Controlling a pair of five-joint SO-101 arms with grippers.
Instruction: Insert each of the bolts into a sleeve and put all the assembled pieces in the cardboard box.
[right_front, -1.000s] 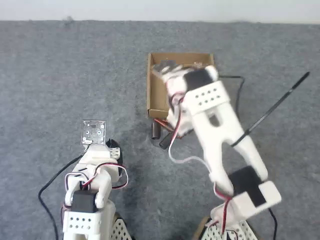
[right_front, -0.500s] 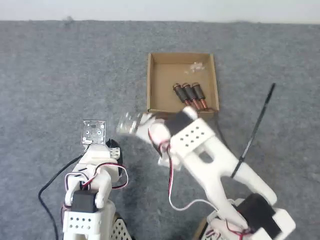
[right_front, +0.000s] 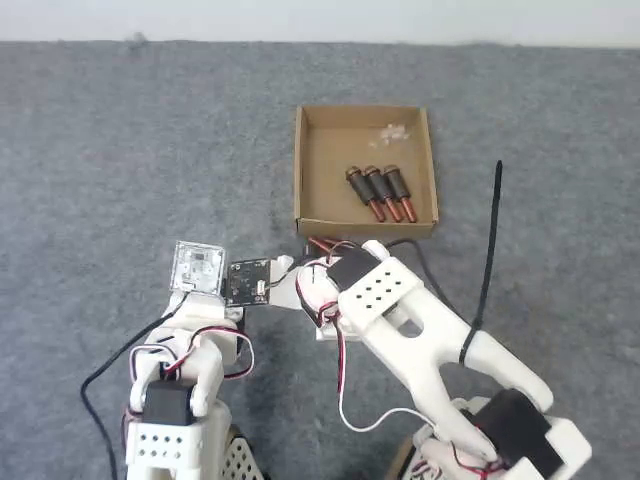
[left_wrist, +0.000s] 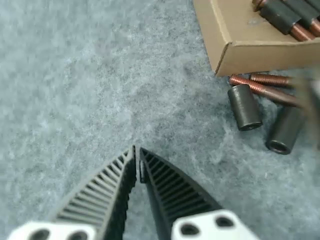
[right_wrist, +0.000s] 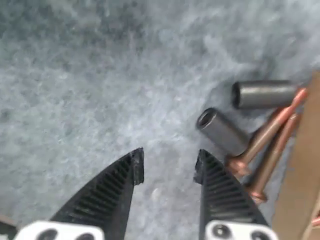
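Left claw (left_wrist: 137, 154) pinched closed, empty; right claw (right_wrist: 168, 165) parted near loose sleeve (right_wrist: 222, 131); three assemblies (right_front: 378, 191), seemingly, in cardboard box (right_front: 312, 170)

Looks like a robotics lab or test bench: a grey felt-like surface (right_front: 120, 130), one white plastic arm (right_front: 182, 442) beside a second arm (right_front: 440, 352), loose wires (right_front: 341, 385) trailing off both, a plain pale wall (right_front: 300, 18) at the far edge

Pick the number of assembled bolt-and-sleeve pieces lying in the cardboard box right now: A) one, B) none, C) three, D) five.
C: the high view shows three assembled pieces lying side by side on the floor of the cardboard box.
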